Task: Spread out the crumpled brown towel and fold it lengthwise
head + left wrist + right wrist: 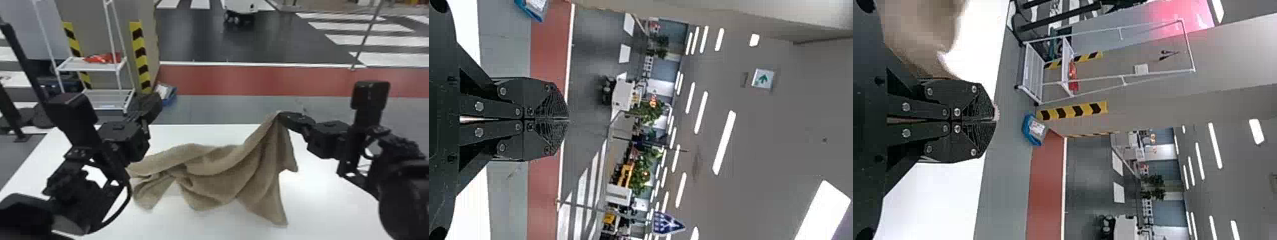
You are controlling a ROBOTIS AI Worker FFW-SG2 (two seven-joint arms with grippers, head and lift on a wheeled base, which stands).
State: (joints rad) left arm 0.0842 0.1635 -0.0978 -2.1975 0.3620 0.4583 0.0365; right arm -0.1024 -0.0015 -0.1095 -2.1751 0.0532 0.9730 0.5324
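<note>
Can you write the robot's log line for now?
right gripper: shut on brown towel | left gripper: shut, empty | towel: rumpled, one end lifted

From the robot's head, looks ahead and down over the flat white table (pixel 204 226), to the floor past it. From the left wrist, looks ahead and up to the high grey ceiling (pixel 799 115), close behind the black two-fingered left gripper (pixel 154 103). From the right wrist, looks ahead and toward the left side, close behind the black two-fingered right gripper (pixel 282 116). Lies sideways in both wrist views. Shares the soft brown towel (pixel 223 166) and white thin-barred rack (pixel 71 66) between head and right wrist; shares the flat red floor strip (pixel 271 79) and small blue box (pixel 169 99) among all three.
</note>
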